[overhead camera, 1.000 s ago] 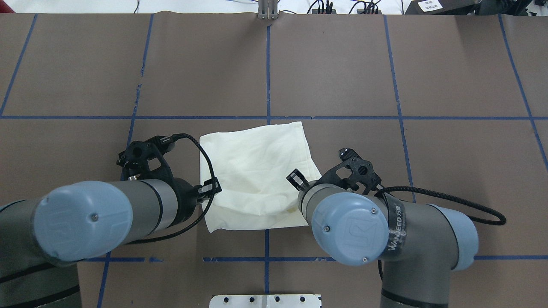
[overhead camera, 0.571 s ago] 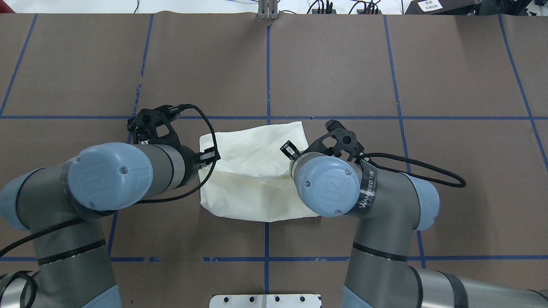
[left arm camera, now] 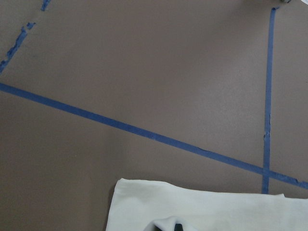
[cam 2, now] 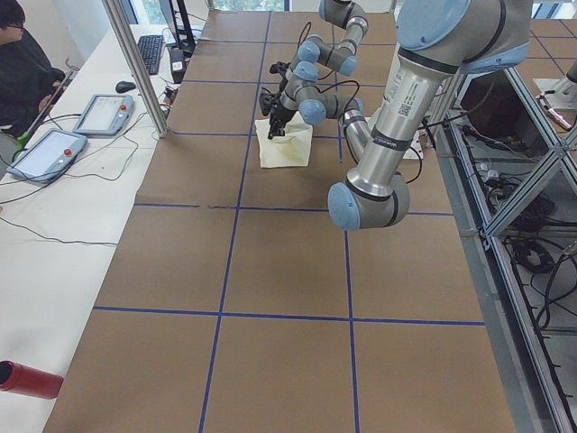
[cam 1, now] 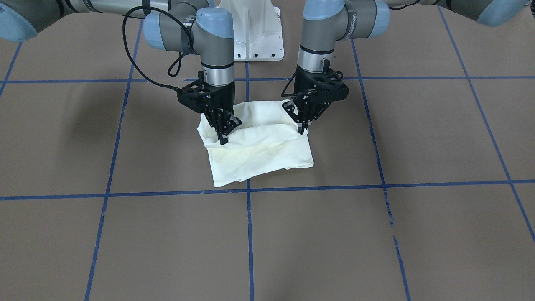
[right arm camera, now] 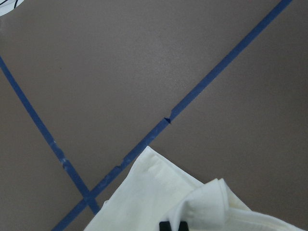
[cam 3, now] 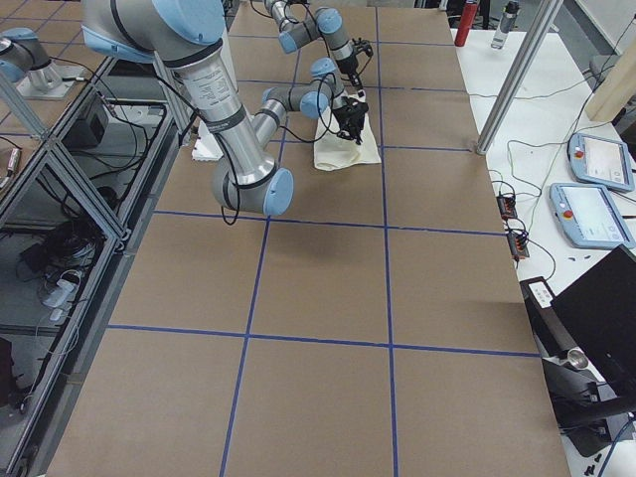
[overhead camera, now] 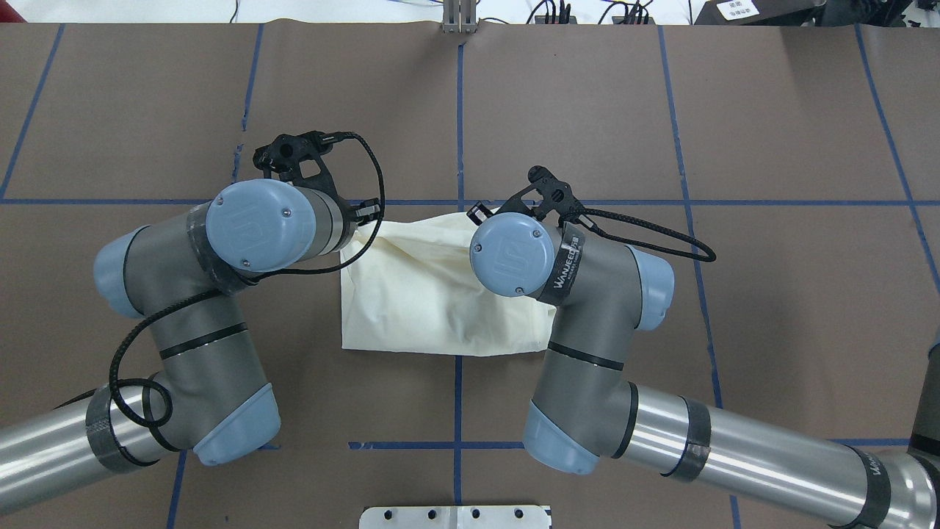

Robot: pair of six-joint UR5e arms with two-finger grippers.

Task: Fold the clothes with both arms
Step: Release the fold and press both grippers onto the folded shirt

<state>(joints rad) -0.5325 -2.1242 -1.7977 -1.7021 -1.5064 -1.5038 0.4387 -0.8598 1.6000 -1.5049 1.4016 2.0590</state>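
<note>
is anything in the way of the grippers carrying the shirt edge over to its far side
Nothing visible. The left gripper and right gripper both pinch the raised edge of the shirt, and no object lies on its lower layer or the table beyond.

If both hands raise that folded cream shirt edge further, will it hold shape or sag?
Probably floppy: the folded cream fabric shirt sags between the left hand and right hand pinching its raised edge. Likely light, since small fingertip pinches carry that layer. The lower layers lie creased on the brown table, so they may drag and bunch.
</note>
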